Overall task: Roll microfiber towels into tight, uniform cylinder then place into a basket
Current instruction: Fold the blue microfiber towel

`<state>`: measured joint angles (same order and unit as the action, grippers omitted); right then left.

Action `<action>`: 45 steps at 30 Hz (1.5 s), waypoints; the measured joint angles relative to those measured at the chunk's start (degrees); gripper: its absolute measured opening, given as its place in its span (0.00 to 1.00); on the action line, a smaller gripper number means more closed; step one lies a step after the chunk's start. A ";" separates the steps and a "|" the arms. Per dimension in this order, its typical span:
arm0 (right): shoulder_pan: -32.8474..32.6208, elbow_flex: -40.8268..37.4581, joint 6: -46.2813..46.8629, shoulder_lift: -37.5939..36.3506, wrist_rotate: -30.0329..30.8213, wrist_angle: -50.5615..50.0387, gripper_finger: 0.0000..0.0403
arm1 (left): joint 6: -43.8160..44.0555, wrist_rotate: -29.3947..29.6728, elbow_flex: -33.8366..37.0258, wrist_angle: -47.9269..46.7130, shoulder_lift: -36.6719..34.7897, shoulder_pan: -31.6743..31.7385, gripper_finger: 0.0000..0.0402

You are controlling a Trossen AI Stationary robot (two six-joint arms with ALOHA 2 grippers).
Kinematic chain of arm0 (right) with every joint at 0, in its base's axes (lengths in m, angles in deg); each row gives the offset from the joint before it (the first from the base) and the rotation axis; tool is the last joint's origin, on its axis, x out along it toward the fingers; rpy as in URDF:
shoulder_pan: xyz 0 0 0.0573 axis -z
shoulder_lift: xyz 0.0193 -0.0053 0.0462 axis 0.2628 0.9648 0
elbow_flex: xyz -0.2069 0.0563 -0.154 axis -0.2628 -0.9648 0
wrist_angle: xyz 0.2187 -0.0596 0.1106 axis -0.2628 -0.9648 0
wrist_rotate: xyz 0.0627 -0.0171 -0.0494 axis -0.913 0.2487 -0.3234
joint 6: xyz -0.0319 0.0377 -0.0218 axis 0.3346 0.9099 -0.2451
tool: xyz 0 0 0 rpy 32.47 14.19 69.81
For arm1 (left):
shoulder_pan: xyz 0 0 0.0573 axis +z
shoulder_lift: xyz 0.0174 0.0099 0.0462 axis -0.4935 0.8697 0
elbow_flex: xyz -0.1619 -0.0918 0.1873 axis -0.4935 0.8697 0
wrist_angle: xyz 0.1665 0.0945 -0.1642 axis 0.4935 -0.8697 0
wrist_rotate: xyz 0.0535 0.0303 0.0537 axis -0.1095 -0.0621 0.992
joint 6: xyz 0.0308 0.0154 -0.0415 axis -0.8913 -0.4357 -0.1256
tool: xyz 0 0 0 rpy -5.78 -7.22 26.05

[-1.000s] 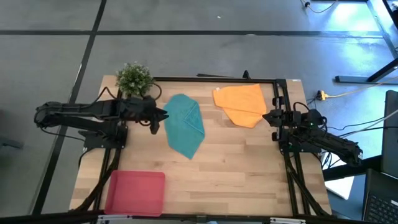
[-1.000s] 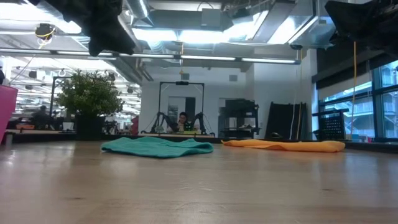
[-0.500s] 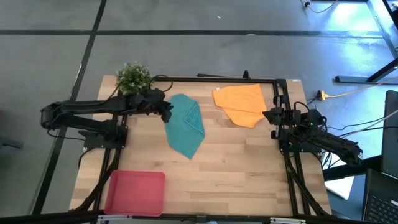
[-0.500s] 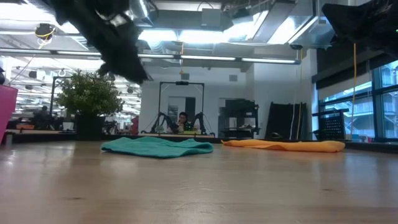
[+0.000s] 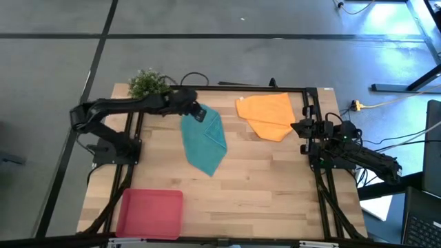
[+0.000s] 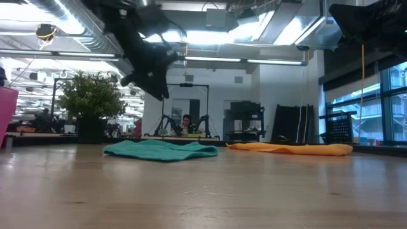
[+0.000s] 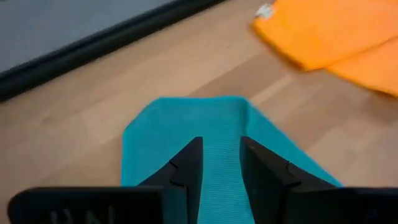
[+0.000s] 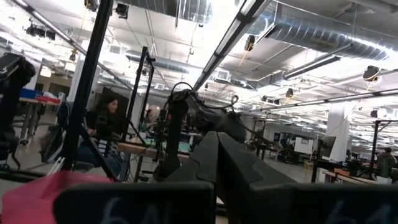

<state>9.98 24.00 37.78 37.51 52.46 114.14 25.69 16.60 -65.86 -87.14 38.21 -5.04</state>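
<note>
Over teal towel (image 5: pixel 204 140): my left claw (image 5: pixel 198 113) hovers, fingers slightly parted, pinching nothing.
Handling: soft, light, floppy.
Hold: its far edge.

The teal towel (image 5: pixel 204 141) is a plain blue-green with a fine ribbed weave, lying on a table (image 5: pixel 275 186) of pale, honey-coloured wood strips. Beside it the orange towel (image 5: pixel 268 115) is a bright, unpatterned orange. The basket (image 5: pixel 150 213), near the table's front corner, is solid red-pink. The potted plant (image 5: pixel 147 83) at the table's far corner is dusty green. Both arms are black, as are the left gripper (image 7: pixel 221 163) and the table's frame rails.
</note>
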 joint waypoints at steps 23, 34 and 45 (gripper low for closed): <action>0.00 0.00 0.21 0.00 -0.10 -0.06 0.03 | 5.49 -1.71 -8.36 -10.89 15.99 10.65 0.24; 0.00 0.00 1.75 0.00 -0.21 -0.16 0.03 | 3.87 -2.16 -8.36 -8.27 19.93 10.65 0.24; 0.00 0.00 2.96 0.00 -1.13 -0.20 0.03 | 4.90 -1.46 -8.37 -6.85 21.01 11.26 0.24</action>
<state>9.98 24.00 40.74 37.51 51.33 113.95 30.59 15.14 -74.22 -93.99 59.22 6.22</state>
